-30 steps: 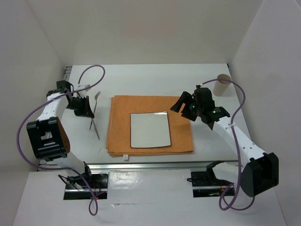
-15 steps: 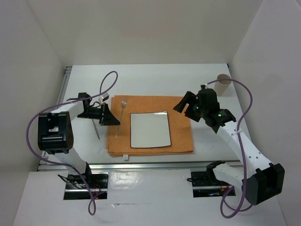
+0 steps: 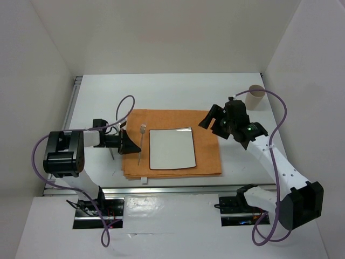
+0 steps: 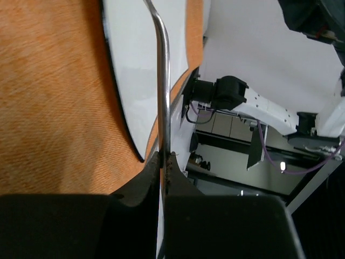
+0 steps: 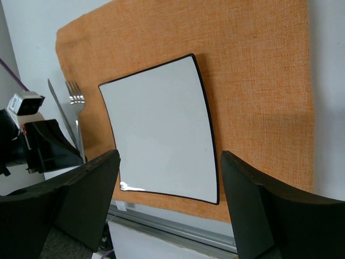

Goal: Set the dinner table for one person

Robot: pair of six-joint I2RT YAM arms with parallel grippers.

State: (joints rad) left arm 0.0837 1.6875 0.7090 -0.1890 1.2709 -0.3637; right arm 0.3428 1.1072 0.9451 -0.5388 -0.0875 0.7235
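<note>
**Table (image 3: 161,91) gains its fork beside the plate**

Over the last second the left gripper (image 3: 136,147) has swung in from the bare table at the left, where the knife (image 3: 111,153) lies, onto the orange cloth (image 3: 207,156). A second ago the fork (image 3: 142,135) was well out beside the knife. Half a second ago it was at the cloth's left edge. Now it runs along the plate's (image 3: 171,148) left side, just beside the black rim, tines pointing away from the arms.

The left wrist view shows the fork's handle (image 4: 163,81) pinched between the two fingers. Whether the fork already rests on the cloth or hangs just above it cannot be told.

The right gripper (image 3: 213,120) has barely shifted. It hovers over the cloth's far right corner with its fingers (image 5: 81,199) spread wide and nothing between them.

The table fills the space ahead of both arms and carries the cloth and plate at its middle. A cup (image 3: 255,97) stands at its far right.

By my reading the fork is nearly placed and only needs releasing. The knife and cup look not yet set in place.
</note>
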